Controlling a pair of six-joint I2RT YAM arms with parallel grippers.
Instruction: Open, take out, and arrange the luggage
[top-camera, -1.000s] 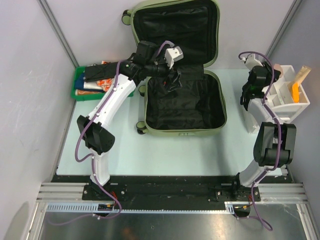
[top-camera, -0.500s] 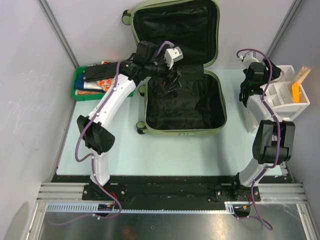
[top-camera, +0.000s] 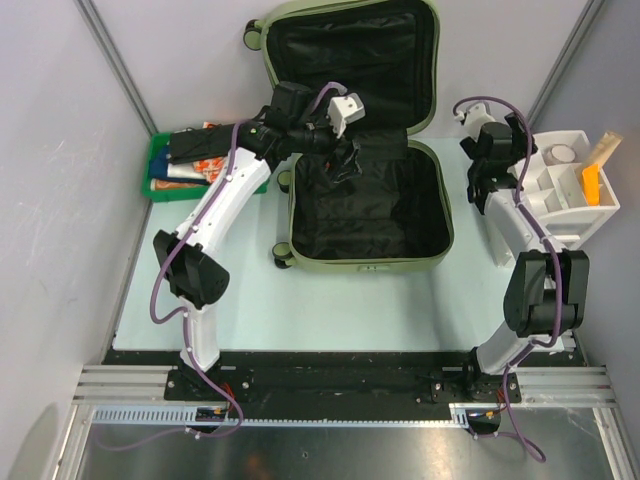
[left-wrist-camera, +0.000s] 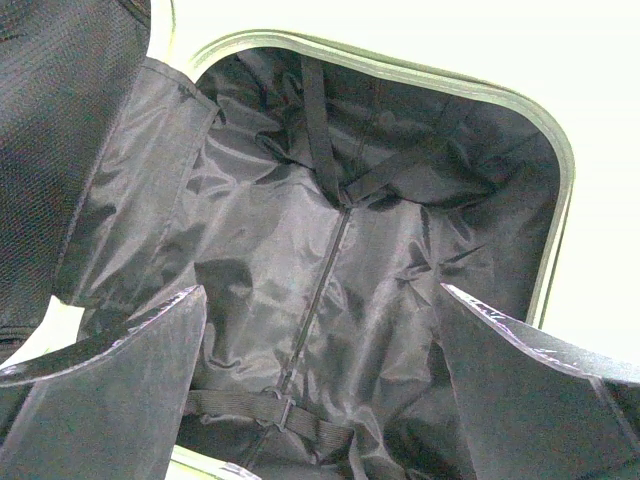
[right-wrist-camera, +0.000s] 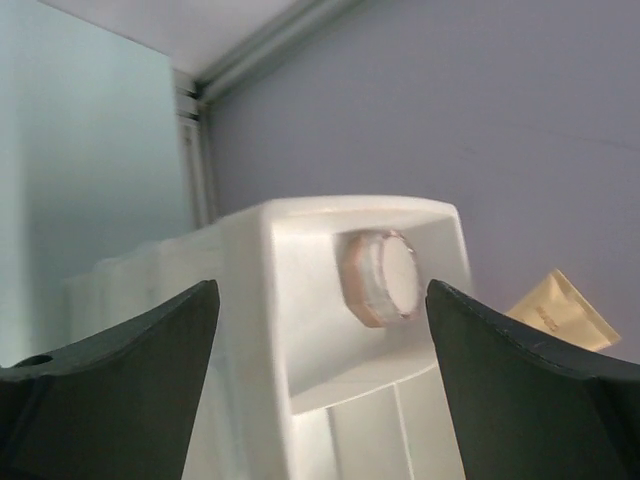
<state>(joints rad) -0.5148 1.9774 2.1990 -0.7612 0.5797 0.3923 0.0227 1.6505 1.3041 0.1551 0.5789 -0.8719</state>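
Pale blue tabletop (top-camera: 350, 300) between grey walls, seen from above; the large pale olive-green hard-shell luggage (top-camera: 372, 215) lies open at the far middle, black lining showing, its lid on the far side; the left claw (top-camera: 350, 160) hangs over its hinge; the right claw (top-camera: 478, 188) is just beside the white plastic compartmented organizer (top-camera: 575, 205). Left wrist view: both fingers (left-wrist-camera: 110, 400) stand wide apart above the lining, holding nothing. Right wrist view: its fingers (right-wrist-camera: 110, 380) are wide apart too, with nothing between; a round pinkish disc (right-wrist-camera: 380, 277) sits in a corner compartment of the organizer.
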